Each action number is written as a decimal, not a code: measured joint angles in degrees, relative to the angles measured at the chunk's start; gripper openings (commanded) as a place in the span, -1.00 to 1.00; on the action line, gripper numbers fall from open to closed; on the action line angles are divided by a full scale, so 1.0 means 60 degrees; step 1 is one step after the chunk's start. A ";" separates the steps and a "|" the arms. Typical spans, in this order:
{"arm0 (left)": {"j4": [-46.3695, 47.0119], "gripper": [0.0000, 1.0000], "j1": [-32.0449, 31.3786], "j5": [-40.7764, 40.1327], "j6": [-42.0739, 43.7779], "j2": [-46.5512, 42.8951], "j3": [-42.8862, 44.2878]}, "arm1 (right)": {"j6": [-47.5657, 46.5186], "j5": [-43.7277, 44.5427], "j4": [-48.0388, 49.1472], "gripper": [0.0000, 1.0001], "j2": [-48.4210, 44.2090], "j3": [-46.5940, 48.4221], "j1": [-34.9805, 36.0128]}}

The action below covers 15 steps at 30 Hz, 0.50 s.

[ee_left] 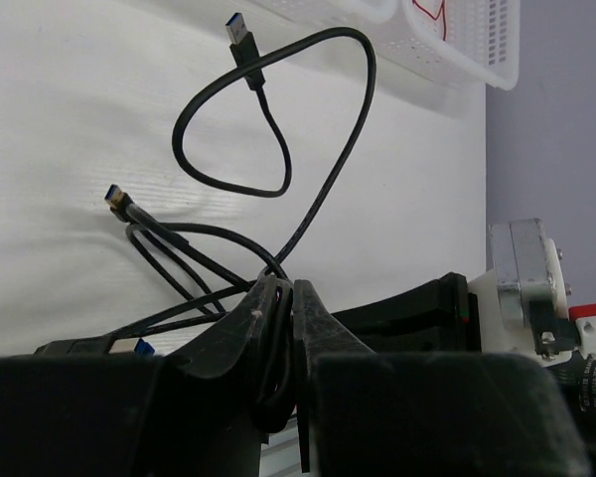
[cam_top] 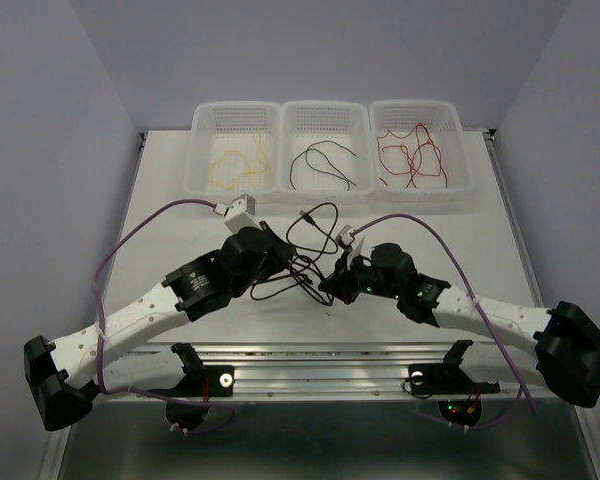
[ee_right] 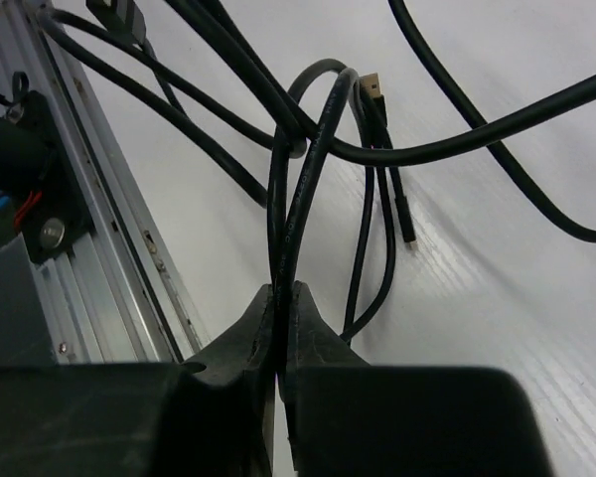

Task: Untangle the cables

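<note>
Landmark: the middle basket, centre one of three white perforated baskets at the far edge of the tabletop.
Sorted wires: yellow wires lay in the left-hand basket beside the middle basket, a lone black wire lay inside the middle basket, and red wires lay in the right-hand basket on its other side.
Task's thing: the black cable tangle was held up over the tabletop on the near side of the middle basket, close to it, its loops crossing one another.
Left end effector: near side of the middle basket and a little to its left; fingers pressed together, pinching a strand of the black cable tangle.
Right end effector: near side of the middle basket and a little to its right; fingers pressed together on the tangle, where two runs seemed to rise side by side from the pinch.
Loose ends: a USB plug topped the loop nearest the middle basket; a gold-tipped plug lay lower, farther from it.
Risk, tightening: pulling the two pinches apart could cinch the crossings into a knot instead of freeing them.
Risk, doubled grip: if the right pinch held two runs, both would drag together and nothing would separate.
Risk, snagging: either plug could catch in a loop as it was drawn through.
Risk, slipping: the thin, smooth cable could slide out of a pinch under tension.
</note>
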 measured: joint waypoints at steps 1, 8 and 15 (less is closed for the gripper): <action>-0.0015 -1.00 0.0000 -0.0007 -0.0015 0.0000 0.0004 | 0.0076 0.0277 -0.0036 -0.99 -0.0007 0.0036 0.0033; -0.0262 -1.00 0.0000 -0.0259 -0.0197 -0.0033 0.0007 | 0.0561 0.3133 -0.1592 -0.99 -0.0273 0.1191 0.0098; -0.0787 -1.00 0.0011 -0.0113 -0.0459 -0.0692 -0.0463 | 0.0619 0.5282 -0.3085 -0.99 0.0040 0.3490 -0.1628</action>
